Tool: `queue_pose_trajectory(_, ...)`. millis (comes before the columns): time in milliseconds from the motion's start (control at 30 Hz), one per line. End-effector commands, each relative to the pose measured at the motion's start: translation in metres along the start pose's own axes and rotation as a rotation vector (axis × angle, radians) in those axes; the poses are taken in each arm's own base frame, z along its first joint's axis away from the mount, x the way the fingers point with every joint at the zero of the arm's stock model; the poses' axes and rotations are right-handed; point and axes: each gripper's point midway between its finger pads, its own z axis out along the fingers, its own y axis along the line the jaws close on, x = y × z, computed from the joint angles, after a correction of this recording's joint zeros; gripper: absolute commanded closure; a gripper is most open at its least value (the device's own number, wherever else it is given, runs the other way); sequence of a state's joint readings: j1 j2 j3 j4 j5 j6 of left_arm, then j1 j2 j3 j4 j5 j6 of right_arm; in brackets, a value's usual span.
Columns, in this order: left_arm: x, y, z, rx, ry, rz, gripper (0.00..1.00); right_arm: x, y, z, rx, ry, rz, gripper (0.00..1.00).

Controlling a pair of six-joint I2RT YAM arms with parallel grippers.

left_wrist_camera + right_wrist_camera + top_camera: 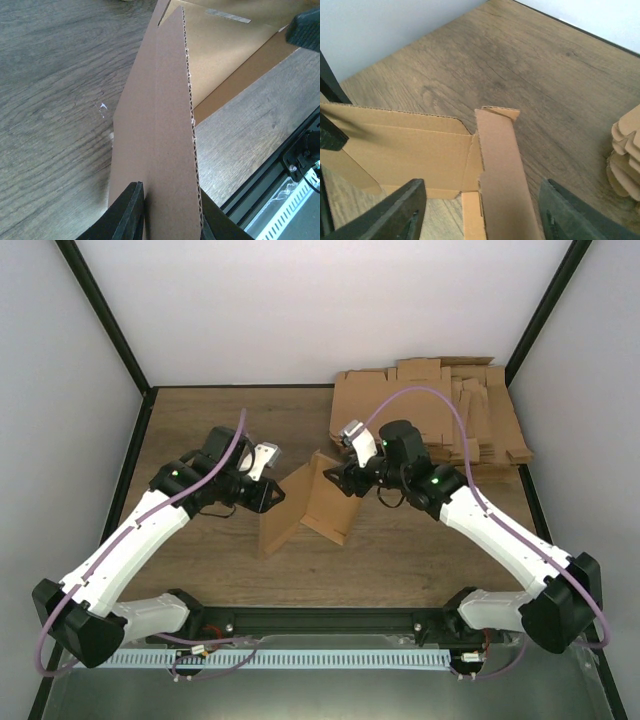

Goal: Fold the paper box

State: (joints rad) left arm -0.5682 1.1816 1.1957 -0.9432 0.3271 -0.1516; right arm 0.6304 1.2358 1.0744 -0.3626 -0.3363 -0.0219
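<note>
The paper box (305,505) is a brown cardboard piece standing partly folded in the middle of the table, its panels raised in a V. My left gripper (272,495) is shut on its left raised panel. In the left wrist view the corrugated panel (165,115) runs up from between the two black fingers of that gripper (169,195), which press on both faces. My right gripper (340,478) is at the box's right end, open. In the right wrist view its gripper (482,210) straddles a narrow upright flap (497,165) with a wide gap only on the left side, and the box's inner wall (410,145) lies to the left.
A pile of flat cardboard blanks (440,410) lies at the back right, its edge showing in the right wrist view (625,160). White walls with black frame posts enclose the wooden table (200,430). A black metal rail (330,618) runs along the near edge.
</note>
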Motion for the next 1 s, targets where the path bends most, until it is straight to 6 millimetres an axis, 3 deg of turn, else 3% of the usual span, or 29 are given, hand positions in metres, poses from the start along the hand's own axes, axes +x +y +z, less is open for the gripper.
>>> queue_pose_trajectory(0, -0.001, -0.006, -0.003, 0.028, -0.015, 0.022, 0.76, -0.011, -0.001, 0.000, 0.086, 0.010, -0.065, 0.40)
queue_pose_trajectory(167, -0.001, -0.005, -0.003, 0.026, -0.013, 0.022, 0.76, -0.015, -0.020, -0.003, 0.205, 0.001, -0.052, 0.61)
queue_pose_trajectory(467, -0.004, -0.008, -0.005, 0.037, -0.026, 0.024, 0.73, -0.034, -0.014, -0.018, 0.203, -0.090, -0.051, 0.96)
queue_pose_trajectory(600, -0.020, -0.019, -0.019, 0.071, -0.094, 0.009, 0.50, -0.037, -0.007, -0.017, 0.160, -0.108, -0.058, 0.99)
queue_pose_trajectory(733, -0.051, -0.029, -0.046, 0.084, -0.216, -0.017, 0.28, -0.040, -0.005, -0.016, 0.145, -0.122, -0.064, 0.99)
queue_pose_trajectory(833, -0.075, -0.021, -0.061, 0.076, -0.276, -0.053, 0.21, -0.042, -0.001, -0.016, 0.126, -0.129, -0.074, 0.99)
queue_pose_trajectory(967, -0.101, 0.014, -0.071, 0.044, -0.322, -0.118, 0.13, -0.042, 0.002, -0.014, 0.106, -0.130, -0.083, 0.99)
